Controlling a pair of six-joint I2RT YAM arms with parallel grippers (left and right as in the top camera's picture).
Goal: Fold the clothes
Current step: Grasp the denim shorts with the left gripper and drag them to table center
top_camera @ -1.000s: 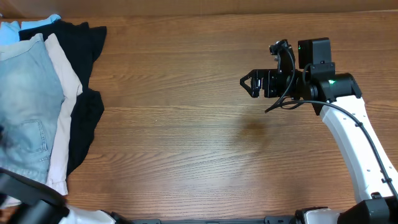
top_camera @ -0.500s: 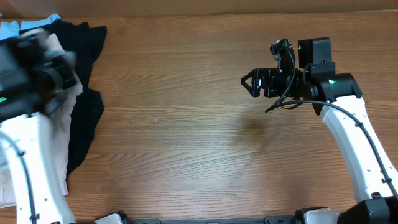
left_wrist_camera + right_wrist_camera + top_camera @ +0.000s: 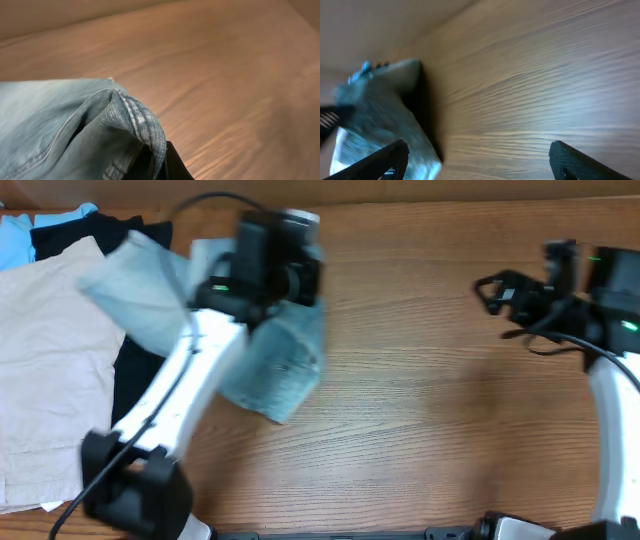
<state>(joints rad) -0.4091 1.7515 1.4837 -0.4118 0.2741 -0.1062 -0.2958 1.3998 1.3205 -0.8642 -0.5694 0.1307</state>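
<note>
Denim shorts [image 3: 288,370] now off the pile [image 3: 50,380]

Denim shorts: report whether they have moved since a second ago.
Yes. The denim shorts have gone right, off the beige shorts at the table's left edge, toward its middle, in the left gripper.

Denim shorts [image 3: 285,365] hang from my left arm [image 3: 195,370] over the desk [image 3: 420,440], near the beige shorts [image 3: 50,360] at its left edge. My right pincer [image 3: 484,292] stands open.

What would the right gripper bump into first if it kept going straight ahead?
The right gripper would probably meet the bare table top first; depth is unclear.
</note>
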